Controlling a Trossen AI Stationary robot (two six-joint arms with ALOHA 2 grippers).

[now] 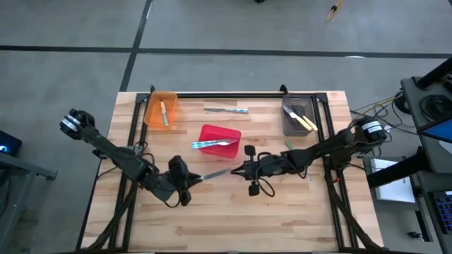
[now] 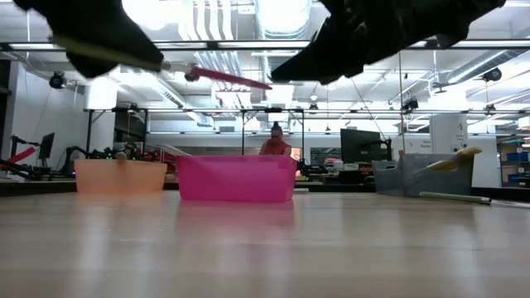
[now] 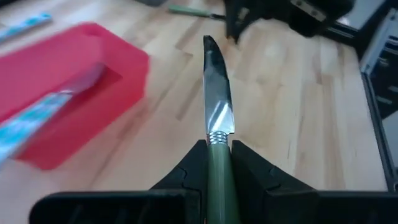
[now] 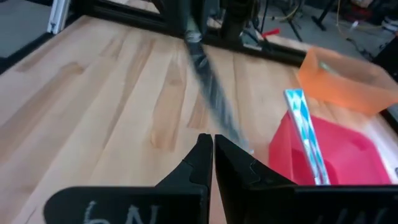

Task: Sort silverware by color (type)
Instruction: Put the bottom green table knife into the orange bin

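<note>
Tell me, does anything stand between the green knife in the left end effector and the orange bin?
Nothing visible: bare table lies between the green knife in the left end effector and the orange bin; the red bin sits aside.

Wooden table [image 1: 233,219], orange bin [image 1: 160,109], red bin [image 1: 219,140], grey bin [image 1: 297,118], loose blue-handled utensil [image 1: 227,109]

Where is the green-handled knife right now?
The green-handled metal knife is clamped in the left gripper, above the table centre, just in front of the red plastic bin.
</note>
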